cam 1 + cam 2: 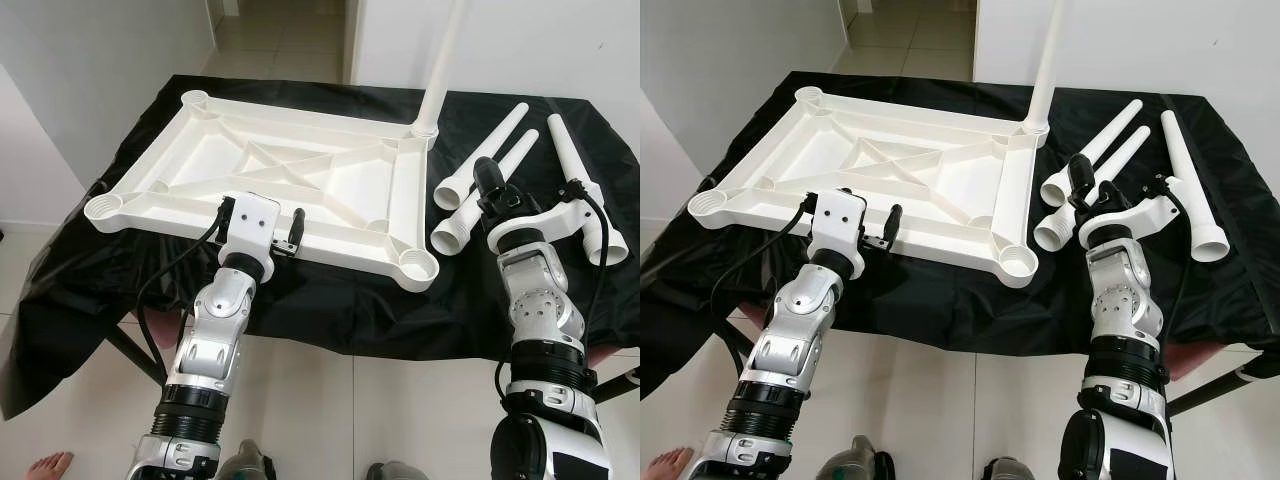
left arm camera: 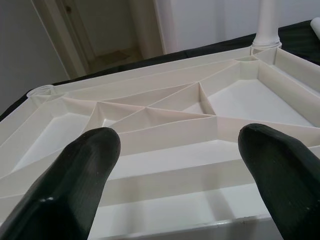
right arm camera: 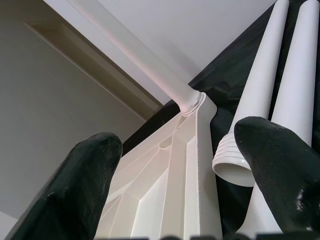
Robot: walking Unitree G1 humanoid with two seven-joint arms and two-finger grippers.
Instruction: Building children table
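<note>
— What's closest to us?

— The two silver arms, rising from the bottom edge. The left gripper (image 1: pixel 285 232) hovers at the near long edge of the white tabletop (image 1: pixel 300 165), jaws spread wide with nothing between them. The right gripper (image 1: pixel 1077 180) sits by the wide ends of the loose legs; its jaws are also parted and empty.

— And how is the tabletop lying?

— Upside down on the table (image 1: pixel 330 300), which is draped in a black cloth (image 1: pixel 150 110). You see its ribs and a round socket at each corner. Its long axis runs left to right, skewed a little so the right end sits nearer.

— Any legs fitted?

— One leg (image 1: pixel 442 60) stands upright in the far right socket. Three more lie on the cloth to the right: two loose legs (image 1: pixel 490 175) side by side, wide ends toward us, narrow ends pointing far and right, and a third leg (image 1: pixel 575 185) further right, partly behind the right arm.

— Anything else about?

— A bare foot (image 1: pixel 45 466) on the tiled floor (image 1: pixel 320 400), near left corner.
</note>
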